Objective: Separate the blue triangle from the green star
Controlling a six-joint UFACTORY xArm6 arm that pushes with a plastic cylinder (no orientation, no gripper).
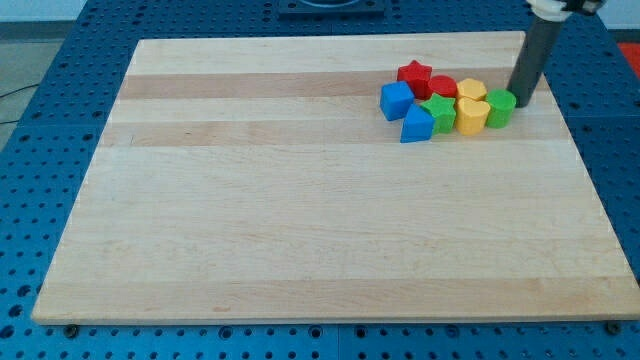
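Note:
The blue triangle (pixel 417 125) lies at the lower left of a tight cluster of blocks in the view's upper right. The green star (pixel 438 112) sits right against it, up and to the right. My tip (pixel 521 103) stands at the cluster's right end, just right of the green cylinder (pixel 501 107), and well to the right of the star and triangle.
The cluster also holds a blue cube (pixel 396 100), a red star (pixel 414 77), a red block (pixel 443 87) and two yellow blocks (pixel 471 115) (pixel 472 91). All rest on the wooden board (pixel 300 200); its right edge is close to my tip.

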